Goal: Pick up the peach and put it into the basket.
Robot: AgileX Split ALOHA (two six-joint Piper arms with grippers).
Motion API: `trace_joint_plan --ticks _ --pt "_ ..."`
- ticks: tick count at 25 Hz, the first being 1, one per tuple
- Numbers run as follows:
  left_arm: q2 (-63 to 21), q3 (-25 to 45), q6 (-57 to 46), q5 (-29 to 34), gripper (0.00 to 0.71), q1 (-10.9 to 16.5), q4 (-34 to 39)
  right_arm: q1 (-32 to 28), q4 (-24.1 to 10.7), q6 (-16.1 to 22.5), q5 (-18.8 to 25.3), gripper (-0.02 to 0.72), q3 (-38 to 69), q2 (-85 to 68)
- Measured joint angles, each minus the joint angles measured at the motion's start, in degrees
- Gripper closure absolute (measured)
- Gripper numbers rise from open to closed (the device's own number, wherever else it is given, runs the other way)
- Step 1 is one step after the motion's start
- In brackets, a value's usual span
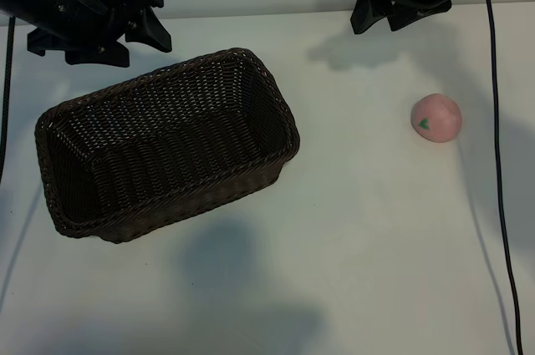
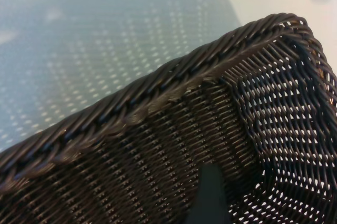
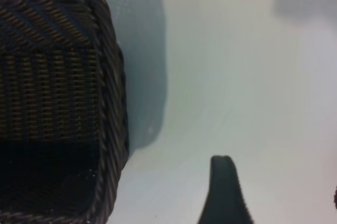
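Peach untouched, both pincers released at the table's far edge.
Peach [image 1: 436,118] sits near right table [image 1: 359,230] edge, well apart from basket [image 1: 167,144]; right pincer [image 1: 393,6] may nudge it rolling; left pincer [image 1: 125,33] hovers by the basket rim.

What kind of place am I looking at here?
Probably a robot test bench: a plain white table, two black arms with an open left pincer and right pincer, a basket and peach.

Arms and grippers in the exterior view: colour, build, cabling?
Both arms are matte black. The left gripper and right gripper end in chunky, angular black fingers with tapered tips. A thin black cable trails from the right arm down the white table; another runs along the left edge. No markings are visible.
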Motion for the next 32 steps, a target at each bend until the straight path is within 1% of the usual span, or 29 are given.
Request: trace_joint_plan --ticks 19,24,32 --pt "0.0 0.0 0.2 -0.1 0.122 0.0 0.0 0.0 0.0 0.0 0.0 0.21 0.0 0.0" --pt "0.0 0.0 0.2 -2.0 0.122 0.0 0.0 0.0 0.0 0.0 0.0 0.21 0.0 0.0" --pt "0.0 0.0 0.2 -2.5 0.122 0.0 0.1 0.0 0.0 0.0 0.0 0.21 0.0 0.0"
